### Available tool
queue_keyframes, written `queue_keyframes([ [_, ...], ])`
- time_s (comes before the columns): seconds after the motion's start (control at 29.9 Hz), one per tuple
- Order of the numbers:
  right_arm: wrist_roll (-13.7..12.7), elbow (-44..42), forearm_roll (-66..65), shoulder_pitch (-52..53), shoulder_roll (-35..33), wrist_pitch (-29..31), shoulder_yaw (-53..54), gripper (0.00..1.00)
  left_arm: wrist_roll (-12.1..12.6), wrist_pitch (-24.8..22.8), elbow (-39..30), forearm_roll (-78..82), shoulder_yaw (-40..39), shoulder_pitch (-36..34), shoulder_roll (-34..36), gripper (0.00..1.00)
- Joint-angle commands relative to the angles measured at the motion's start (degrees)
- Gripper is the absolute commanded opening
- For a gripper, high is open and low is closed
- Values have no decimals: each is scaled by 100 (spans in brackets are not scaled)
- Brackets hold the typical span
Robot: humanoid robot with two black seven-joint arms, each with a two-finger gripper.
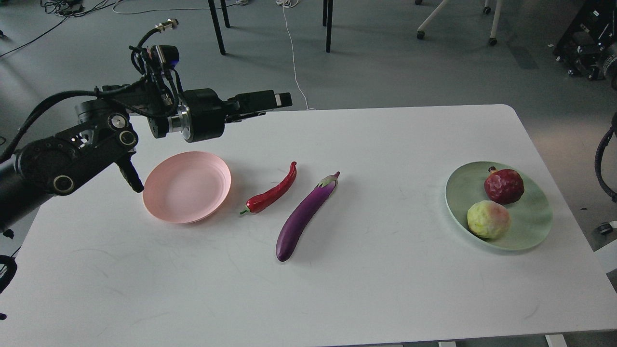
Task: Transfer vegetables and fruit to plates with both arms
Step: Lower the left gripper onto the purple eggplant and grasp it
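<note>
Closest to me, the eggplant [302, 218] lies mid-table beside the chili [272, 193], both bare on the table [385, 289]. Pomegranate [504, 185] and yellow-green fruit [488, 219] sit on the green plate [532, 226] near the right edge. My left claw [284, 100] hovers by the far edge, holding nothing; its opening I cannot tell. Risk: slick, curved vegetables could roll from a pinch, or nudge the empty pink plate [187, 193].

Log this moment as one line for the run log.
left gripper: raised above table's far edge, holding nothing | pink plate: empty | chili, eggplant: on table | pomegranate, yellow-green fruit: on green plate
</note>
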Motion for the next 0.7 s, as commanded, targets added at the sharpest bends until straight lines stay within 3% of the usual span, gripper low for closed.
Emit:
queue_keyframes([
  [0.0, -8, -196, 681, -59, 9, 449, 427, 99, -27, 420, -204, 1088, 567, 23, -94, 94],
  [0.13, 1, -196, 1384, -716, 0, 1123, 1068, 99, -1, 973, -178, 2019, 1096, -3, -410, 94],
  [0.33, 36, -152, 1421, -1500, -26, 1123, 1334, 99, -1, 1790, -169, 3032, 1719, 225, -622, 94],
  [0.44, 45, -143, 1421, -1553, -79, 1123, 1334, 99, -9, 2160, -46, 3243, 2088, 295, -613, 89],
  [0.67, 45, -126, 1412, -1597, -17, 1123, 1255, 99, 61, 2320, 42, 3314, 2380, 383, -982, 83],
])
